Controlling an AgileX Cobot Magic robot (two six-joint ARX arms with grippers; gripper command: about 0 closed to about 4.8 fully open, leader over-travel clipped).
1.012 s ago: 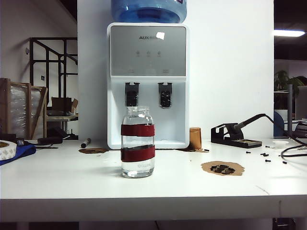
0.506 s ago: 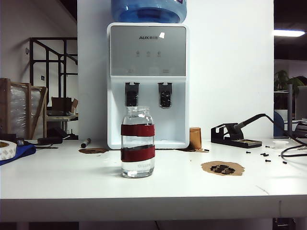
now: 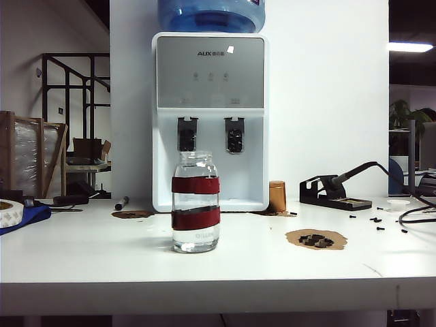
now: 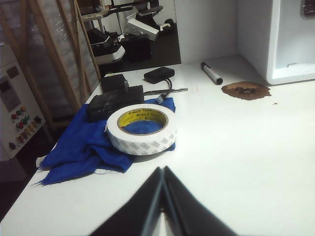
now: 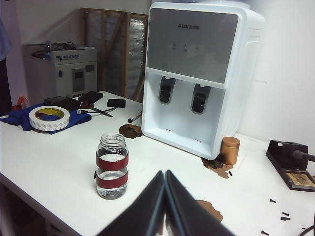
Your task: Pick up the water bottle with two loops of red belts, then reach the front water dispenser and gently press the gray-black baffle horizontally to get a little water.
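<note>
Red-banded water bottle (image 5: 112, 166) stands upright mid-worktop, before the water dispenser (image 5: 194, 73) marked AUX, well apart from both grippers. Right gripper (image 5: 165, 173), fingers pressed together, hangs back from it; left gripper (image 4: 162, 169), likewise closed, sits near the tape roll (image 4: 141, 129) printed "Brack Tape".

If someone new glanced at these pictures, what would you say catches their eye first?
Most likely the bottle with two red bands, standing alone mid-table in front of the white dispenser, whose two dark paddles sit just above it. Next, the tape roll on a blue cloth at the table's left end. The left gripper and right gripper are both shut, above the table, holding nothing.
</note>
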